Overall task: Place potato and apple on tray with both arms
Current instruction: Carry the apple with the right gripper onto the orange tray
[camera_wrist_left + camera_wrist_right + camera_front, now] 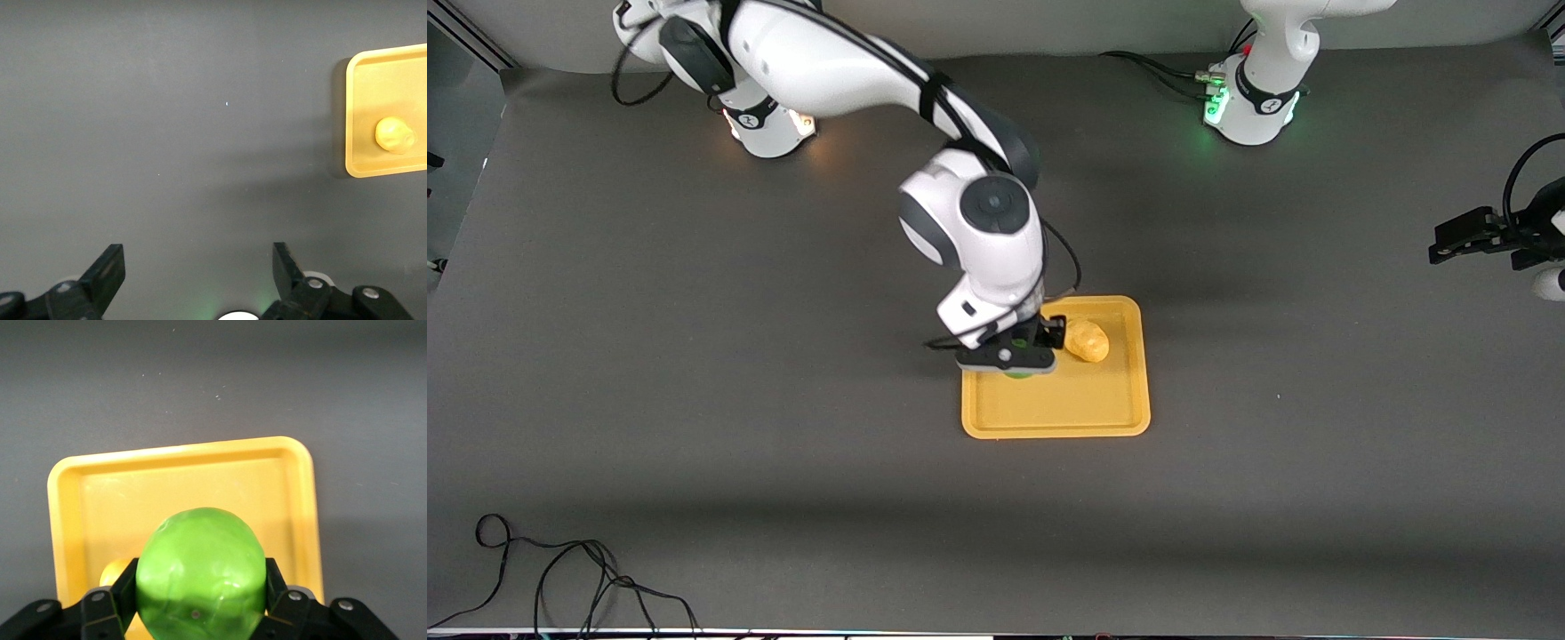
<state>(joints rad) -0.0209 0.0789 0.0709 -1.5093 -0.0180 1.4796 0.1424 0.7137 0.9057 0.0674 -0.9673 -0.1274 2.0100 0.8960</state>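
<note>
The right arm is extended from its base over the dark grey desk (694, 400), and its jaws (1009, 363) are held above the tray (1058, 418), over the tray's edge toward the right arm's end of the desk. The right jaws are closed on the apple (200, 577), which is pressed between the two black fingers (110, 603); in the front view only a sliver of green (1016, 374) is seen beneath the gripper body. The potato (1087, 340) is found lying on the tray, in the part farther from the front camera, just beside the right gripper. The left arm is kept waiting at the left arm's end of the desk, well apart from the tray. Its jaws (199, 275) are spread wide with nothing between them, above bare desk.
</note>
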